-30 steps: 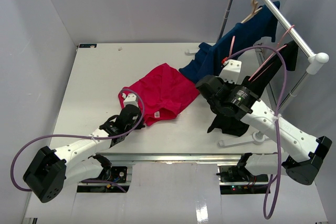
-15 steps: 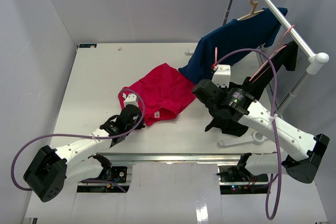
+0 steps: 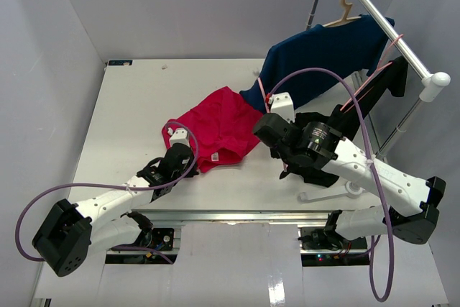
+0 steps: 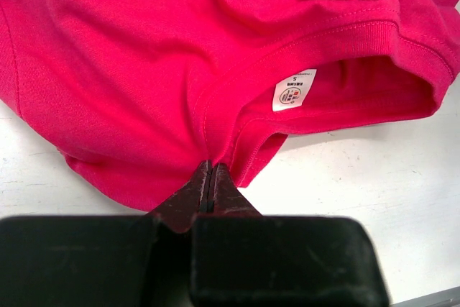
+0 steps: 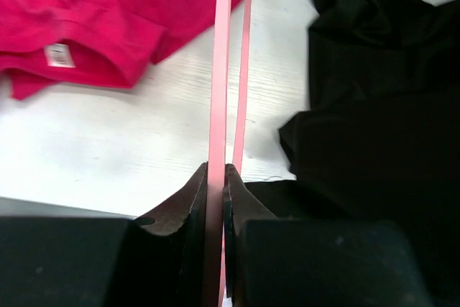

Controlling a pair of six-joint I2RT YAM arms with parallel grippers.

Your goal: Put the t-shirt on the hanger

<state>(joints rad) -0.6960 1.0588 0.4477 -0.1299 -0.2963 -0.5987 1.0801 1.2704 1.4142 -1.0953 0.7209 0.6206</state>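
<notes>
The crimson t-shirt (image 3: 223, 126) lies crumpled on the white table (image 3: 129, 106), its collar and white label (image 4: 294, 90) toward the near edge. My left gripper (image 3: 191, 154) is shut on the t-shirt's edge beside the collar (image 4: 211, 166). My right gripper (image 3: 264, 126) is shut on the thin pale-pink hanger (image 3: 263, 93), just right of the t-shirt. In the right wrist view the hanger's two bars (image 5: 220, 70) run straight up from the closed jaws, with the t-shirt (image 5: 86, 12) at the upper left. The hanger's hook is hidden.
A navy shirt (image 3: 323, 52) hangs from a beige hanger (image 3: 348, 1) on the clothes rail (image 3: 402, 44) at the right. A black garment (image 3: 320, 170) hangs and pools under my right arm, also in the right wrist view (image 5: 374, 106). The rack's foot (image 3: 338, 192) stands near the front edge.
My right arm has moved left toward the t-shirt with the pink hanger in its grip. The navy shirt still hangs by the rail. The left arm has not moved.
</notes>
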